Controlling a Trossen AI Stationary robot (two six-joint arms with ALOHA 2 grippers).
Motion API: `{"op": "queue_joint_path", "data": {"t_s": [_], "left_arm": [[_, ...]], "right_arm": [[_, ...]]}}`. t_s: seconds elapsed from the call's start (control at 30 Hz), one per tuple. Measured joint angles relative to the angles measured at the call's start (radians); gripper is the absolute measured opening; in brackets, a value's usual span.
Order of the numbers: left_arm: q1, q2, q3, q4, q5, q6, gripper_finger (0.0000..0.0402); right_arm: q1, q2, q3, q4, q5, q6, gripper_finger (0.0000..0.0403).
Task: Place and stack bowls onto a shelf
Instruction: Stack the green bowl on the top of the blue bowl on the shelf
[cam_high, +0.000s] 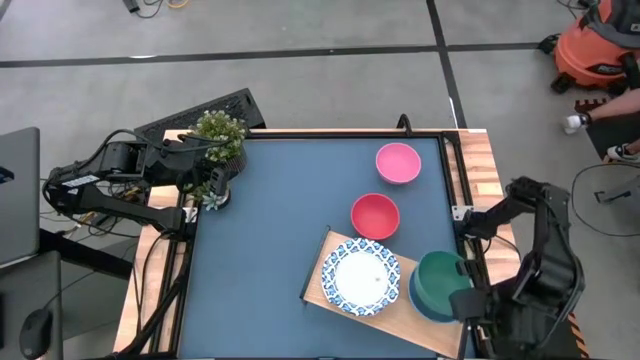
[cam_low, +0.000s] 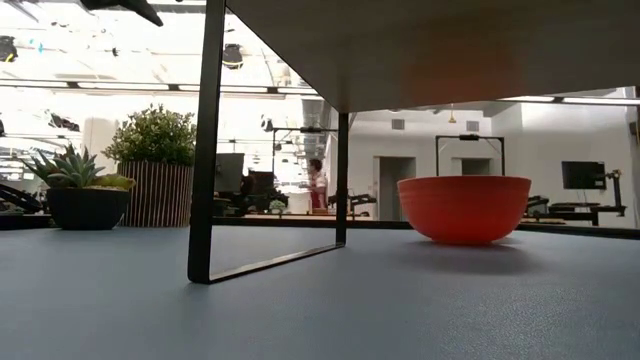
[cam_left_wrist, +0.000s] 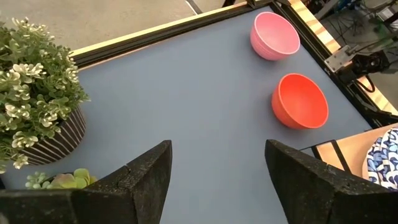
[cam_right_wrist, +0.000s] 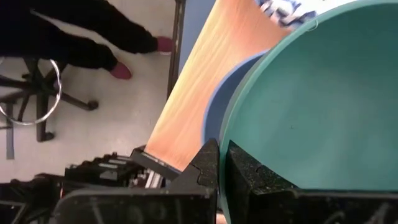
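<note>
While right pincer (cam_right_wrist: 221, 163) grips teal bowl (cam_high: 440, 280), shelf (cam_high: 318, 280) edge lies beside.

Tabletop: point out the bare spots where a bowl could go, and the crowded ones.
Widest bare stretch: the dark tabletop between the potted plants and the wooden shelf. Crowded: the shelf, where the patterned bowl and the teal bowl, gripped by the right gripper, sit, with the red bowl just beyond.

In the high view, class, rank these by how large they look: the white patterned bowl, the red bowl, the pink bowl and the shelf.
1. The shelf, widest by far.
2. The white patterned bowl, resting on it.
3. The red bowl and pink bowl look about alike; I would not rank one above the other.
</note>
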Motion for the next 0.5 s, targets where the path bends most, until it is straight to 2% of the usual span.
{"op": "queue_joint_path", "data": {"t_s": [0.27, 0.5], "left_arm": [[0.0, 0.0, 0.0, 0.0, 0.001, 0.006, 0.0243], [0.0, 0.0, 0.0, 0.0, 0.001, 0.007, 0.0243]], "right_arm": [[-0.01, 0.016, 0.0, 0.0, -0.027, -0.023, 0.0034], [-0.056, 0.016, 0.0, 0.0, -0.068, -0.022, 0.0091]]}}
